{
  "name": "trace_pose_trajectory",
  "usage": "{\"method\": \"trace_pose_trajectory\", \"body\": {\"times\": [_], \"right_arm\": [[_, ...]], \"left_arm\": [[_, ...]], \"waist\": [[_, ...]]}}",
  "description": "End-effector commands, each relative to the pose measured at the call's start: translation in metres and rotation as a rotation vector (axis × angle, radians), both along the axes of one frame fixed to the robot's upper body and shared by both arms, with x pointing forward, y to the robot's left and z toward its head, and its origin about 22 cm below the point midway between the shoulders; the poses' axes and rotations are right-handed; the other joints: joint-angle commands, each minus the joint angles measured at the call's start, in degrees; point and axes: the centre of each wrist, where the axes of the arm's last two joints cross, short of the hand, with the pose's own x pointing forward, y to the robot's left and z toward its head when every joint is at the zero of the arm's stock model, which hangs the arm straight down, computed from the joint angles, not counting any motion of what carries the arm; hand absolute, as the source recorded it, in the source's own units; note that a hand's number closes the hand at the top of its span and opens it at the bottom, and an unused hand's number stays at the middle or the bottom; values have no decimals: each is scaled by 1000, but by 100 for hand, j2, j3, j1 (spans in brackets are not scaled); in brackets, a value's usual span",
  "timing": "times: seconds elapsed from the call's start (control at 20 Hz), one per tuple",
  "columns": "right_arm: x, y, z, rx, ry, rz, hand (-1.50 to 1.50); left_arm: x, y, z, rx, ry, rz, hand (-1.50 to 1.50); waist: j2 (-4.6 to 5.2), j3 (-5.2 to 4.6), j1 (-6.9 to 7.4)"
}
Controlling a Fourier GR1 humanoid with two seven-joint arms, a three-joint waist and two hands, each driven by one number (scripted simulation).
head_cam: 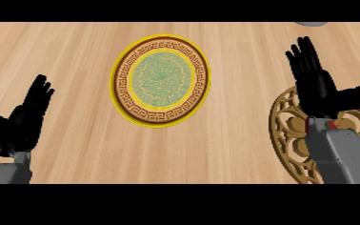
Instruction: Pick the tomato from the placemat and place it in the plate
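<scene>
Red shows only as a sliver beside the right wrist: the tomato (346, 119) sits on the gold openwork placemat (287, 124) at the right edge, almost wholly hidden under the right hand (315, 83). That hand hovers over it with straight, spread fingers (304, 52) and grips nothing. The plate (161, 80), yellow-rimmed with a green centre, lies well apart to the left on the wooden counter (84, 47), bare of any load. The left hand (26, 112) rests at the left edge, fingers up and relaxed. The likely risk is a blind grasp: with the tomato covered by the palm, curling fingers could nudge the round fruit sideways and roll it off the placemat, or snag the mat's cutwork.
</scene>
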Motion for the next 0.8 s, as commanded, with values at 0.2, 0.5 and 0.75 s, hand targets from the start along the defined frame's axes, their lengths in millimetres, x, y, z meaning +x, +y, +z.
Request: {"method": "trace_pose_trajectory", "body": {"times": [0.2, 0.5, 0.75], "right_arm": [[6, 68, 31, -210, -111, 481, 150], [-23, 50, -30, -779, 17, 132, 150], [-56, 63, -63, -426, -87, 32, -150]], "left_arm": [[38, -32, 76, 98, -203, -214, 0], [40, -58, 83, 54, -218, -283, 0], [42, -70, 95, 68, -206, -290, 0]], "waist": [[-246, -81, -22], [-246, -88, -169], [-223, -78, -193]]}}
